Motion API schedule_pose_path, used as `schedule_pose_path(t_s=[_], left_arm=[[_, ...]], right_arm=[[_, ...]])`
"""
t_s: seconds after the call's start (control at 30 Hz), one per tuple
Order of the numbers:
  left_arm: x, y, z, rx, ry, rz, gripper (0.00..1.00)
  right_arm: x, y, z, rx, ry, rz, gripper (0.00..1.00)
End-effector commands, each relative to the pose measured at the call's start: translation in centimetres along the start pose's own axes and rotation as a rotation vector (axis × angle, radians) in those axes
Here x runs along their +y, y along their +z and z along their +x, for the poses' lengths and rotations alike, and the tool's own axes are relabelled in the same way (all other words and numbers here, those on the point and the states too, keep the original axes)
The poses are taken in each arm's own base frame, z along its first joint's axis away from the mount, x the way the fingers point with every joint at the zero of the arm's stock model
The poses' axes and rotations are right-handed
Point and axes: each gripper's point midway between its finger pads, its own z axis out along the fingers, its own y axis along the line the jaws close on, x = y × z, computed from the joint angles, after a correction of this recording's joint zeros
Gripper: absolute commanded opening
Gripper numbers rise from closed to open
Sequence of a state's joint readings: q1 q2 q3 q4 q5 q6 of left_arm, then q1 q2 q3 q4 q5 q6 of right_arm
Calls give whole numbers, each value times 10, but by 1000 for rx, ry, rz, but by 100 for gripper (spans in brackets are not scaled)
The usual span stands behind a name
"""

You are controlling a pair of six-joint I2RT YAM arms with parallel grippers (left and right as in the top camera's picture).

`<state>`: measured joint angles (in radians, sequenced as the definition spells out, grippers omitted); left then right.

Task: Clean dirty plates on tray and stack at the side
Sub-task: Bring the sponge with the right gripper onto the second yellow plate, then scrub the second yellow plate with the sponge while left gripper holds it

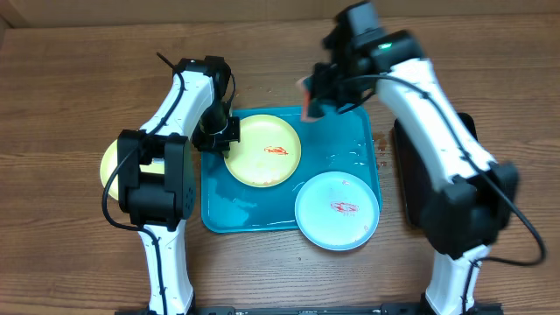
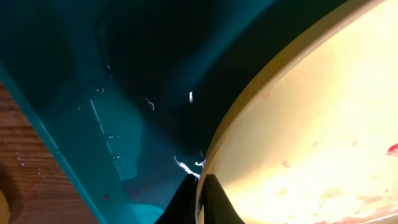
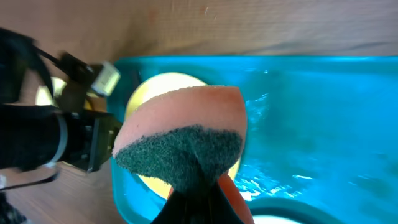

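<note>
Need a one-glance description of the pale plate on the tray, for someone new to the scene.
Find the big turquoise tray mid-table. At its corner nearest the right arm's base, a round plate overhangs the rim. It is pale white-mint with one small red smear; the yellow plate beside it lies fully inside the tray.

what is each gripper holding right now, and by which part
Right gripper pinches the sponge by one end. Left gripper appears to clamp the yellow plate by its rim.
</note>
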<state>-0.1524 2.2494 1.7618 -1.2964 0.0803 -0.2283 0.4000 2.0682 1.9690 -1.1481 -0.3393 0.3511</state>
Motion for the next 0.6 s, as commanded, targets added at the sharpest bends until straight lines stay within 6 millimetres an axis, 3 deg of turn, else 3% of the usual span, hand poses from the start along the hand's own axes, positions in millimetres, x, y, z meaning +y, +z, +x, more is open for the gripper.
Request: schedule_pose_path(t_s=[0.0, 0.3, 0.57], left_arm=[[13, 3, 8, 7, 11, -27, 4], [26, 40, 10, 11, -34, 13, 4], [24, 47, 9, 3, -34, 30, 4]], right_arm=[[5, 32, 8, 36, -8, 42, 4], [-15, 91, 29, 146, 20, 127, 4], [-28, 124, 52, 228, 55, 167, 4]])
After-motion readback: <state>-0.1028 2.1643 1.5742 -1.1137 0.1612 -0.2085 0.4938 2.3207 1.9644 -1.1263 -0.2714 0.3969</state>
